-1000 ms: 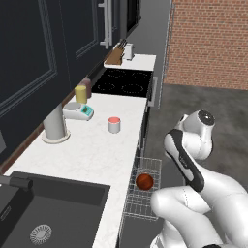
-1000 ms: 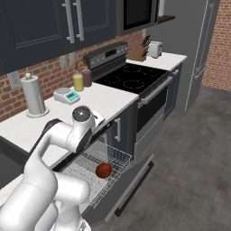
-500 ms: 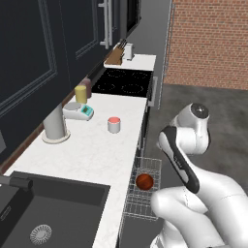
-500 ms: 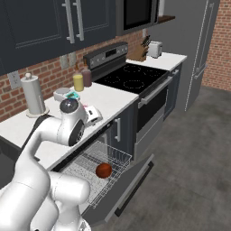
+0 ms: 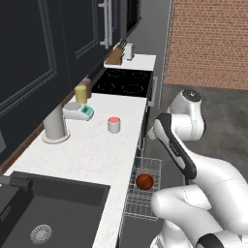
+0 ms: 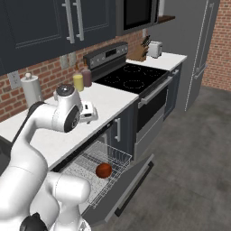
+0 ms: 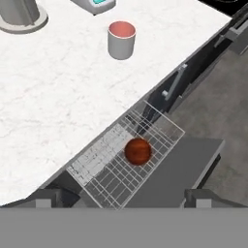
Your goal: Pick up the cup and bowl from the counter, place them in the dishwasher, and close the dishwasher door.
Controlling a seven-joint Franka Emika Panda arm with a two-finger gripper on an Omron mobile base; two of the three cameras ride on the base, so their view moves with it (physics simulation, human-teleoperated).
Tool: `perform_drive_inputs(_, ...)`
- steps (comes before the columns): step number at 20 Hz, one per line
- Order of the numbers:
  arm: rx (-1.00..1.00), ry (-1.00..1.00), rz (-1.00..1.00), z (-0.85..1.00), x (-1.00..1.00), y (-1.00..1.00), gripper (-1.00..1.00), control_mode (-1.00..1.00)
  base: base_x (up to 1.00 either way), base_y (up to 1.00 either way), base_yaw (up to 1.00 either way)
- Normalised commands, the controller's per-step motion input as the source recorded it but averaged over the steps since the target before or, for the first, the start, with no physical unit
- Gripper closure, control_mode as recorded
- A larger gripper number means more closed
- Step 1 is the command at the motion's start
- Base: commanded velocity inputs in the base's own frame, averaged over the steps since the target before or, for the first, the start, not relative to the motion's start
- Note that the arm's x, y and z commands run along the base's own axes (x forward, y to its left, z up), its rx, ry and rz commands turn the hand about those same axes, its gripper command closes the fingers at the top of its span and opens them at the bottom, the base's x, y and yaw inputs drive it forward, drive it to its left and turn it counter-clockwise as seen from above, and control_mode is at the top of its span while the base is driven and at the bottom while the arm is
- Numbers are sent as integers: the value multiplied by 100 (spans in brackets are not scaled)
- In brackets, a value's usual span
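With the bowl (image 7: 138,150) left in the rack (image 7: 160,127), the arm has swung up and back over the counter (image 7: 58,106), its empty claw (image 7: 121,196) spread wide, toward the cup (image 7: 121,39).

A small pale grey cylinder cup with a salmon-red inside (image 7: 121,39) is standing upright on the white, faintly marbled stone counter (image 7: 53,92). Well apart from that cup, off the counter's edge, a glossy reddish-brown round bowl (image 7: 138,150) is resting in the pulled-out silver wire-grid rack (image 7: 109,169), which is lying over the flat dark charcoal dishwasher door (image 7: 181,162).
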Motion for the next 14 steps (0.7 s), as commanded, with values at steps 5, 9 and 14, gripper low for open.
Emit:
perform_drive_inputs(5, 13, 11, -14, 0, 1, 30, -100, -100, 0, 0, 0)
perform_drive_inputs(9, 2, 0, -10, 0, 9, 27, -100, -100, 0, 0, 0)
perform_drive_inputs(14, 0, 0, -16, -7, 18, 2, -100, -100, 0, 0, 0)
